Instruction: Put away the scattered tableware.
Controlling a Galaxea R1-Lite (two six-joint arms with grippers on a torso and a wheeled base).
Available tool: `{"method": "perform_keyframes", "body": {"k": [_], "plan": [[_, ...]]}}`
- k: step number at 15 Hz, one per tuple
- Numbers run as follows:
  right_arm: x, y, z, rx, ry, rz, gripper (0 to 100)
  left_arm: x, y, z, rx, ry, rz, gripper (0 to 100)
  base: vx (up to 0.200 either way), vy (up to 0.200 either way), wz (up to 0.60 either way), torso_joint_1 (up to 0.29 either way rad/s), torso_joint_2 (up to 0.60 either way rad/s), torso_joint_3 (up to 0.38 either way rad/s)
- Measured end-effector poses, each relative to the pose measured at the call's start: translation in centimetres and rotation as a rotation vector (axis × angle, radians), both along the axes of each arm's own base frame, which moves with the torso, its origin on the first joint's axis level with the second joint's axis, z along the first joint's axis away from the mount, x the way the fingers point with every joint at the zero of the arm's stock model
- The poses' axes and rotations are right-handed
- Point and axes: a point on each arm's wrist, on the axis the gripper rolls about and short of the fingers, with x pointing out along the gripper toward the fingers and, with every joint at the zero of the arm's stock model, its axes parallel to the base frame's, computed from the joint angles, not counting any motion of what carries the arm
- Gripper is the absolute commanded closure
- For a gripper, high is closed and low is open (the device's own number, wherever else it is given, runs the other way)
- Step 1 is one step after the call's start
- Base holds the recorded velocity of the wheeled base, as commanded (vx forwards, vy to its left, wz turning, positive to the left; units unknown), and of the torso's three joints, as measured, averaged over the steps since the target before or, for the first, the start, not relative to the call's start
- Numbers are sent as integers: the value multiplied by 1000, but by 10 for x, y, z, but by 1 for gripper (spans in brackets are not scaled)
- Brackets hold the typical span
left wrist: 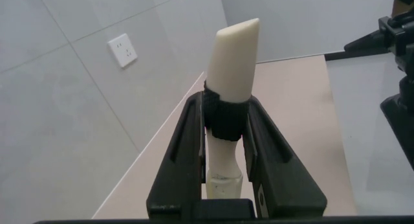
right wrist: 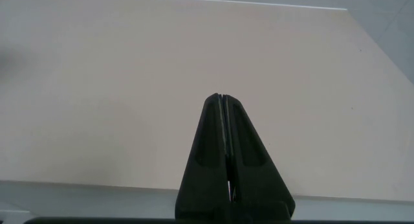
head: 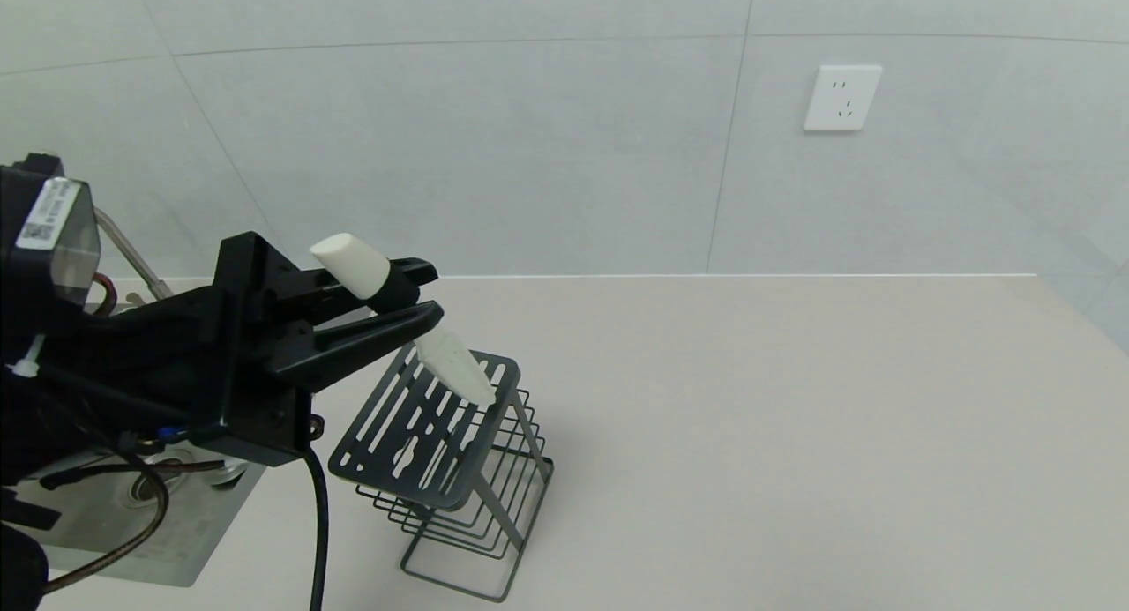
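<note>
My left gripper (head: 414,298) is shut on a white knife (head: 454,368) at a black band around its handle. The handle's blunt end (head: 348,260) points up and back, and the blade slants down toward the right. The blade tip lies over the far right edge of the slotted top of a dark grey wire rack (head: 414,439) on the beige counter; I cannot tell whether it touches. The left wrist view shows the white handle (left wrist: 234,59) rising between the fingers of the left gripper (left wrist: 223,107). My right gripper (right wrist: 221,101) hangs shut and empty above bare counter.
A steel sink (head: 141,518) with a drain sits at the counter's near left, and a faucet pipe (head: 132,258) rises behind my left arm. A white wall socket (head: 842,97) is on the tiled wall. The beige counter (head: 794,435) spreads to the right of the rack.
</note>
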Motion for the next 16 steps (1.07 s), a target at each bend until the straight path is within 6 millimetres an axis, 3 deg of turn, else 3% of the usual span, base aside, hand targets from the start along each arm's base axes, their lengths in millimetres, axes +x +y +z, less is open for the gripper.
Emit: {"method": "perform_keyframes", "body": {"k": [8, 16], "plan": [[0, 0, 0, 0, 0, 1, 100, 5, -2, 8, -14, -43, 1, 100, 0, 0, 0, 0, 0, 0], [0, 0, 0, 0, 0, 0, 100, 4, -1, -3, -3, -2, 5, 100, 0, 0, 0, 0, 0, 0]]}}
